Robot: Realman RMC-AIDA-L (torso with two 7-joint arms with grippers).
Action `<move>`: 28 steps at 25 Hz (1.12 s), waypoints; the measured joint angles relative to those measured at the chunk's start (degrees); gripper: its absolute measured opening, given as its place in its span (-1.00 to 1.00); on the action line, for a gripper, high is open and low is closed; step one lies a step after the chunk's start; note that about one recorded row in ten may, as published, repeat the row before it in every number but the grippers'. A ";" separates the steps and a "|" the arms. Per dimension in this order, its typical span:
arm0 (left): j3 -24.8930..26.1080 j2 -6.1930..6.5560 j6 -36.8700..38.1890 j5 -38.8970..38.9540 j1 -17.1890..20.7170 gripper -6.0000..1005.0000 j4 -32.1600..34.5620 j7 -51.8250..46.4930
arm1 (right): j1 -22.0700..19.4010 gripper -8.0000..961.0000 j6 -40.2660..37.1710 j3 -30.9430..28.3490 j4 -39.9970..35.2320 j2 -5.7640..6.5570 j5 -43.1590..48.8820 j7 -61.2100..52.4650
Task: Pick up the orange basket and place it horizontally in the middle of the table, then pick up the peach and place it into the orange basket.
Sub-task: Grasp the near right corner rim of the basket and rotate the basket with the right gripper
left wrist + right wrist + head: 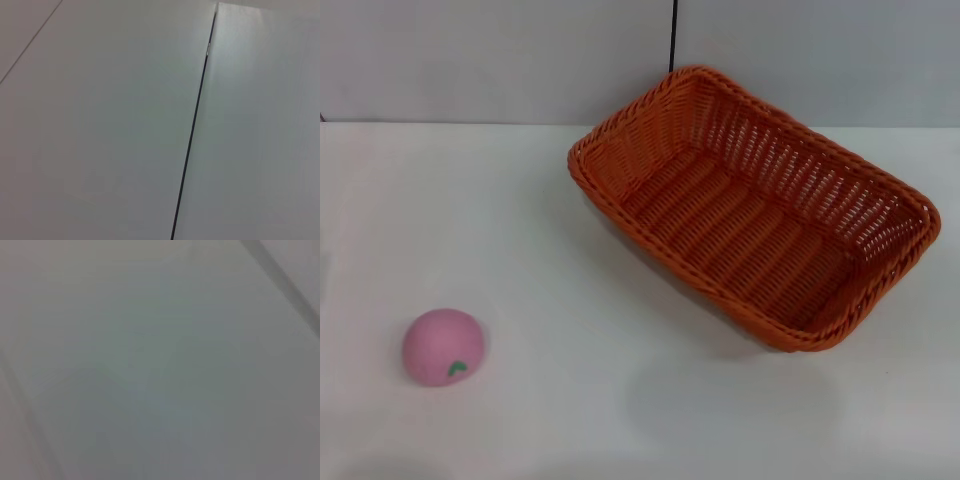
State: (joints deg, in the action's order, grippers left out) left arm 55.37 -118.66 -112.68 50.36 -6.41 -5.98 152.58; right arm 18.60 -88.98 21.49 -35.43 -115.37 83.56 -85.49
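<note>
The orange basket (755,210) sits askew on the right half of the white tabletop (570,400) — open side up, with nothing inside it. The peach (443,346) rests well apart, near the front left. Neither pincer appears in any view — their state cannot be told.

Pale grey wall (500,60), thin dark vertical seam (673,35)

Orange woven basket (750,205), pink peach (443,346), white table (470,220).
</note>
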 joint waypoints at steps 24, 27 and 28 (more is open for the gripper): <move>-0.42 -0.08 0.44 0.00 0.21 0.31 -0.08 0.00 | 27.64 0.12 -8.82 20.38 -27.38 6.64 60.72 -43.00; -0.44 -0.16 0.51 -0.15 0.21 0.31 -0.09 0.00 | 28.13 0.13 -8.00 23.75 -26.57 5.97 61.55 -44.33; -0.44 -0.18 0.54 -0.22 0.24 0.31 -0.09 0.00 | 28.15 0.14 -7.56 24.66 -26.45 5.60 62.11 -44.65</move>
State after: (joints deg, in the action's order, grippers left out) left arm 54.93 -118.83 -112.14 50.14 -6.17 -6.07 152.58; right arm 46.75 -96.53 46.16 -61.88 -109.78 145.67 -130.13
